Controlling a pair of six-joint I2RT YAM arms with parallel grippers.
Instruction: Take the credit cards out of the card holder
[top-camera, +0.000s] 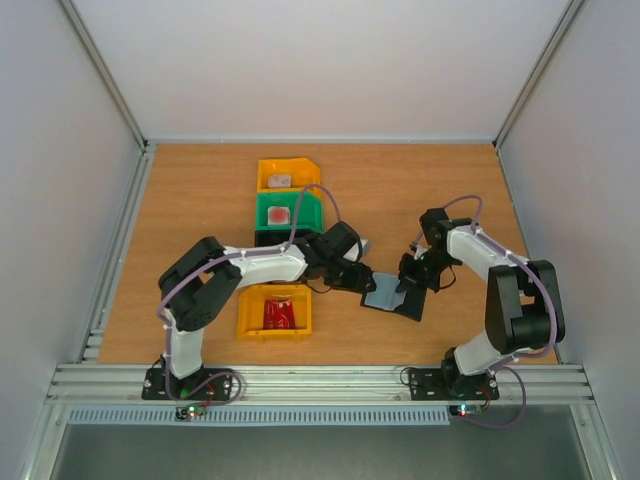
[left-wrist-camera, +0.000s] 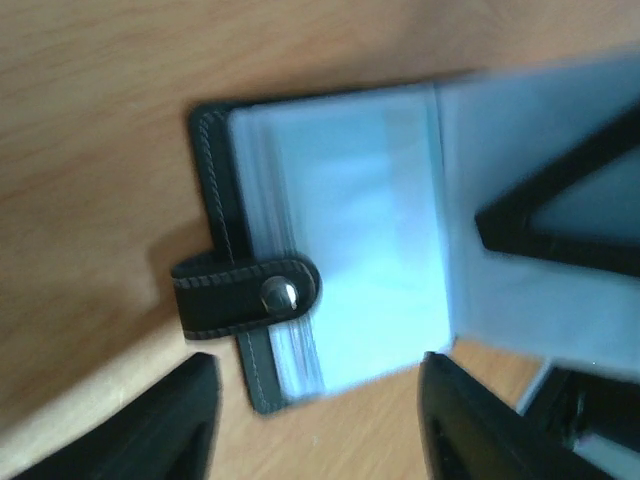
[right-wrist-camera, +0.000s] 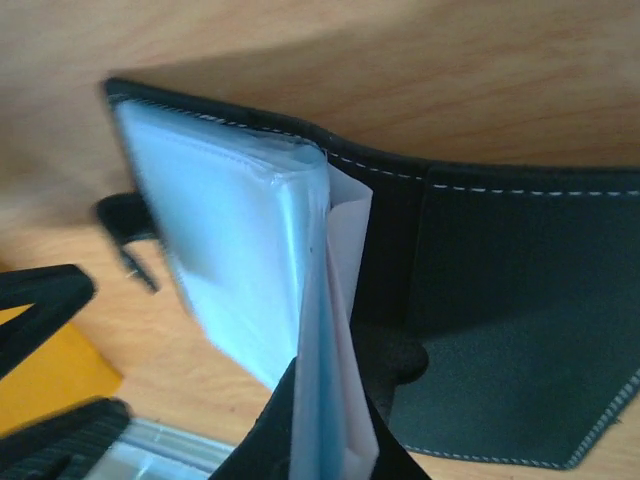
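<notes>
The card holder (top-camera: 393, 298) lies open on the table between the two arms, black cover down, its shiny grey-blue pockets (left-wrist-camera: 350, 240) facing up. Its snap strap (left-wrist-camera: 240, 295) sticks out on one side. My right gripper (right-wrist-camera: 332, 440) is shut on a few pocket leaves (right-wrist-camera: 335, 330) and holds them upright over the black cover (right-wrist-camera: 520, 340). My left gripper (left-wrist-camera: 315, 435) hovers just off the holder's strap edge, open, with part of the holder showing between its fingers (left-wrist-camera: 150, 430). No credit cards show in the pockets. A red card-like thing (top-camera: 281, 314) lies in the near yellow bin (top-camera: 245, 322).
A green bin (top-camera: 305, 210) and a far yellow bin (top-camera: 300, 172) stand in a row behind the left arm, each with a small thing inside. A black bin (top-camera: 270, 238) is partly hidden by the arm. Grey walls enclose the table.
</notes>
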